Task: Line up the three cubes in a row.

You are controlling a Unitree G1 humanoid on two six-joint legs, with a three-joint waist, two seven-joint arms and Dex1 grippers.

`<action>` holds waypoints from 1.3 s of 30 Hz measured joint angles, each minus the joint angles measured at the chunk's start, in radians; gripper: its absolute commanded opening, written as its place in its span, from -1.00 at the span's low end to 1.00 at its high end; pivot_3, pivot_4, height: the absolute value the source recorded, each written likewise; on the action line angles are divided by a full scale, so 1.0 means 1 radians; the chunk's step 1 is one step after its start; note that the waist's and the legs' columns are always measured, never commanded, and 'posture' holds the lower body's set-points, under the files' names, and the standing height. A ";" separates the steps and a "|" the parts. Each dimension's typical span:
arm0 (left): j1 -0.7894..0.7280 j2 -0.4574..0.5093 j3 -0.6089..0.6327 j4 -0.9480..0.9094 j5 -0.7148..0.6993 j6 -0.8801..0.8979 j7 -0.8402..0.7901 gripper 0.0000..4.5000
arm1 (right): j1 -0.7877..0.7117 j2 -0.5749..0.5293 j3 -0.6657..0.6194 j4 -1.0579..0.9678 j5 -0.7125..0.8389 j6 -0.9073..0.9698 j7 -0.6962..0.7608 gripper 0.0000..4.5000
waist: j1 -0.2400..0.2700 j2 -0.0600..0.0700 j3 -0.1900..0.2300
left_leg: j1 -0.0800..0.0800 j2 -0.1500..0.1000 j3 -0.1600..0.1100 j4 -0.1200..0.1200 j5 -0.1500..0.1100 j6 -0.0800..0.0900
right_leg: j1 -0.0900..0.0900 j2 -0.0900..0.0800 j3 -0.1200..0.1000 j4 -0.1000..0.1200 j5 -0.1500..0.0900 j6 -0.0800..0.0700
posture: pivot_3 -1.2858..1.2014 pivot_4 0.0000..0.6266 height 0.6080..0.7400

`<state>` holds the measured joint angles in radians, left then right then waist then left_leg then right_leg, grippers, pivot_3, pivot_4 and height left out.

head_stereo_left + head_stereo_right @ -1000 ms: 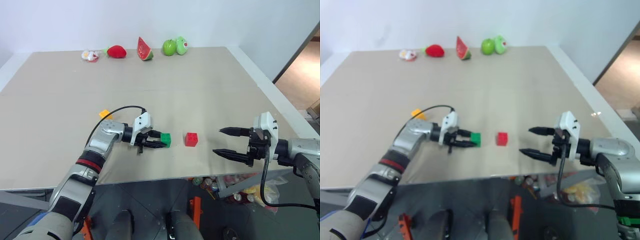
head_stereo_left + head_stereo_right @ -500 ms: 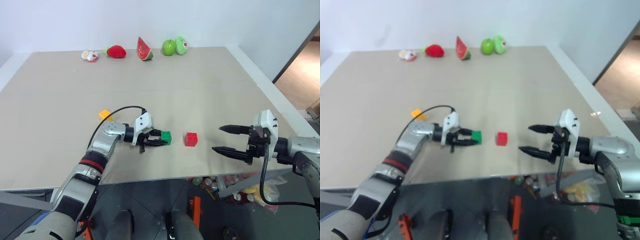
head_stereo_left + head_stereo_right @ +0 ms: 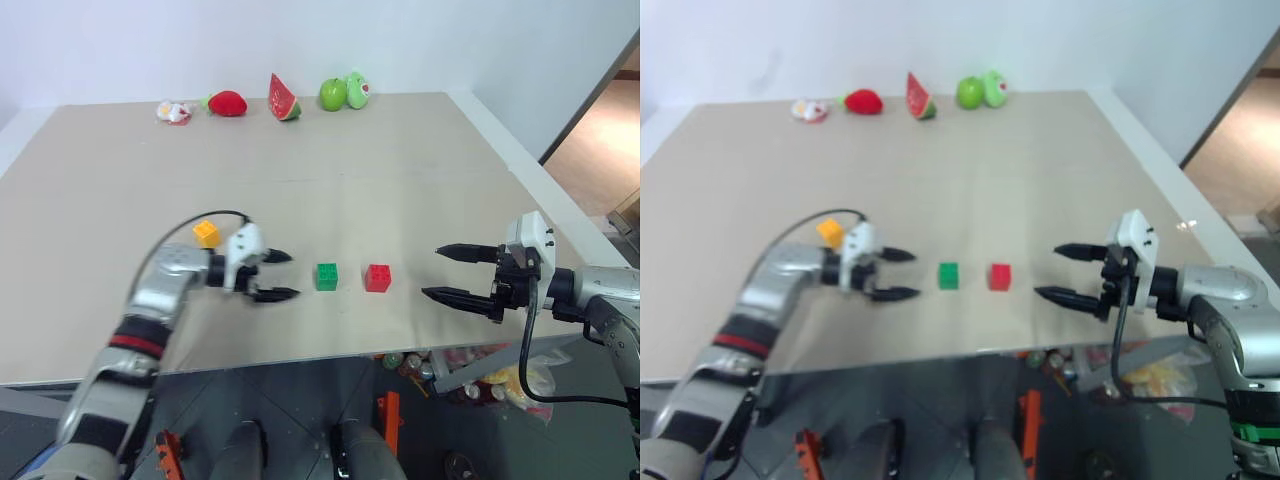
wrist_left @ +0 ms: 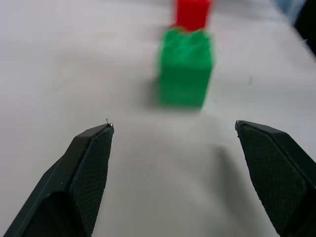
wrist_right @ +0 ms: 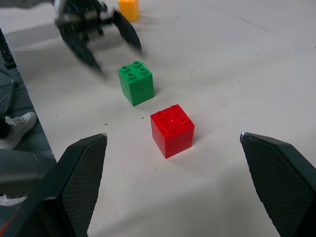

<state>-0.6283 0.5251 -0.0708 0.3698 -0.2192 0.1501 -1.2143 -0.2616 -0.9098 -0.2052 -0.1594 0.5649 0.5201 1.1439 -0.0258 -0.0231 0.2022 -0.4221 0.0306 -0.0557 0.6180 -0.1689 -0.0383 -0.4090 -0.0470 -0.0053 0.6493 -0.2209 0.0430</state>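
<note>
A green cube and a red cube sit side by side near the table's front edge, a small gap between them. The yellow-orange cube lies further left and a little back. My left gripper is open, empty, just left of the green cube and apart from it. In the left wrist view the green cube stands ahead of the spread fingers with the red cube behind it. My right gripper hangs open and empty to the right of the red cube.
Toy fruits line the table's far edge: a strawberry, a watermelon slice, a green apple and a small pale toy. The table's front edge runs just below both grippers; open floor lies to the right.
My left gripper has opened, let go of the green cube and drawn back to the left. The green cube stays beside the red one. The right gripper has held still.
</note>
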 measured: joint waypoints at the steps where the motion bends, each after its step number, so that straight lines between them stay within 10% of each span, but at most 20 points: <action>1: 0.024 0.017 0.037 -0.049 -0.022 0.035 0.027 0.81 | -0.001 0.000 0.000 -0.008 0.002 0.003 -0.002 1.00 | 0.002 0.000 0.000 | 0.000 0.000 0.000 0.000 0.000 0.000 | 0.000 0.000 0.000 0.000 0.000 0.000 | 0.03 -0.52 1.00; 13: 0.421 0.065 0.426 -0.572 -0.332 0.436 0.378 0.81 | -0.169 0.134 0.135 -0.118 0.038 0.022 -0.056 1.00 | 0.003 0.000 0.000 | 0.002 0.001 0.000 0.001 0.000 0.000 | 0.001 0.000 0.000 0.000 0.000 -0.006 | 0.03 -0.52 1.00; 25: 0.383 0.070 0.410 -0.263 -0.239 0.285 0.440 0.81 | -0.185 0.209 0.239 -0.130 0.000 0.018 -0.101 1.00 | 0.007 0.000 0.000 | -0.001 0.000 0.001 0.002 0.001 -0.001 | 0.000 0.000 0.001 -0.001 0.001 -0.006 | 0.03 -0.52 1.00; 39: 0.008 0.073 0.252 0.276 -0.093 0.047 0.325 0.81 | -0.139 0.189 0.193 -0.192 0.019 0.028 -0.135 1.00 | 0.003 -0.001 0.000 | -0.001 0.000 0.001 0.001 0.001 -0.001 | 0.000 0.001 0.001 -0.001 0.004 -0.001 | 0.03 -0.52 1.00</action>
<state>-0.6201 0.5983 0.1809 0.6453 -0.3126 0.1967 -0.8889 -0.4003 -0.7210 -0.0117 -0.3517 0.5836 0.5477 1.0090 -0.0224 -0.0239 0.2019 -0.4226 0.0309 -0.0544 0.6193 -0.1677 -0.0388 -0.4093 -0.0464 -0.0039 0.6486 -0.2173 0.0418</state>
